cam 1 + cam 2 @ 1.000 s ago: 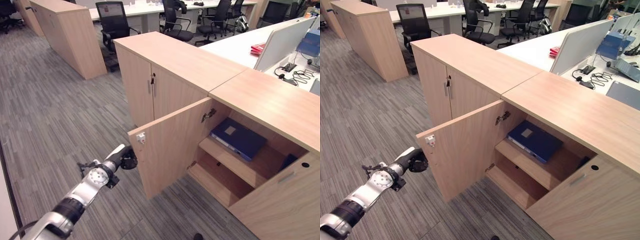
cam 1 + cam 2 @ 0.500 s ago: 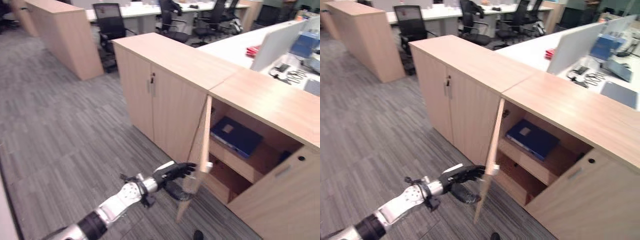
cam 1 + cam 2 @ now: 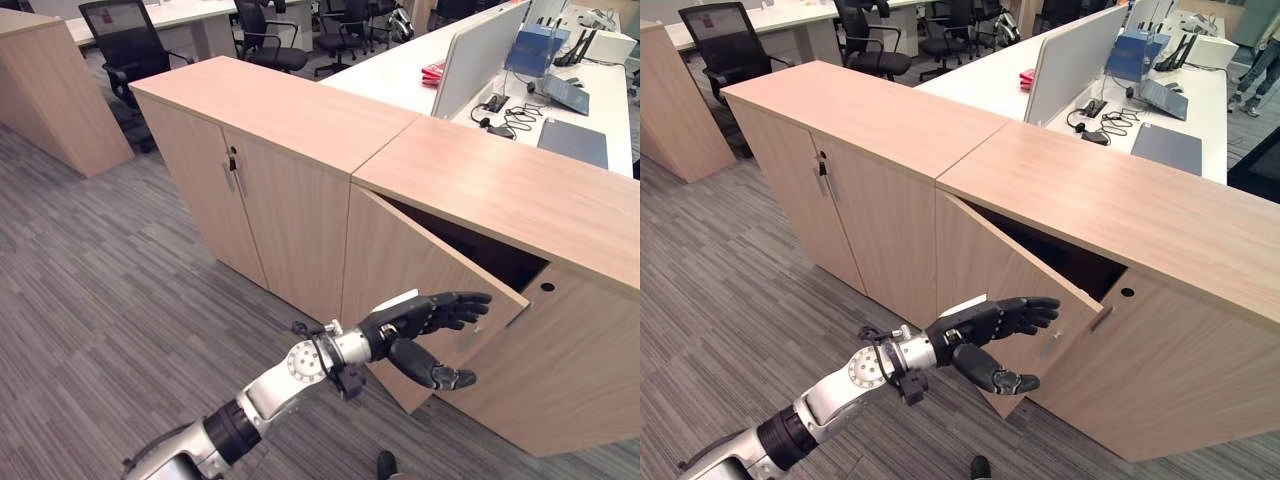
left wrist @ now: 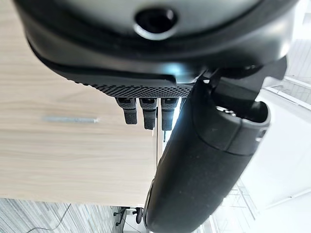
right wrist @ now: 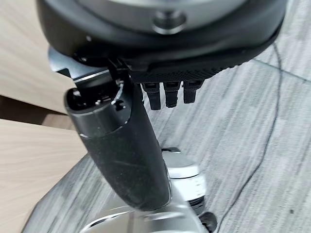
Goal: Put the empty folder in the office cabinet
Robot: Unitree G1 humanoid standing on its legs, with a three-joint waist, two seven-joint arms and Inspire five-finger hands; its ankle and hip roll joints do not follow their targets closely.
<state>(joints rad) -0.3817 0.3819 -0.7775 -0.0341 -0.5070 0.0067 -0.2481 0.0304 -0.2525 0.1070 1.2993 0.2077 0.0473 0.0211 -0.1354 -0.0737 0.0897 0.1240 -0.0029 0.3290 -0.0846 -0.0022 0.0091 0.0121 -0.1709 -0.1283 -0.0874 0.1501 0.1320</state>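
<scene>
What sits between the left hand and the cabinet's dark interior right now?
The cabinet door, nearly shut. In the left eye view the left hand is held in front of its outer face, and a dark gap of the interior shows past the door's top edge.

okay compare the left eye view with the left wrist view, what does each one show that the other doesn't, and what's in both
Left eye view alone: the cabinet whole, with its door ajar and a dark gap behind the door's top edge, a second cabinet with shut doors beside it, office chairs and a desk behind. Left wrist view alone: a metal door handle on a wood panel, close up. Both: the left hand with straight fingers in front of the door.
</scene>
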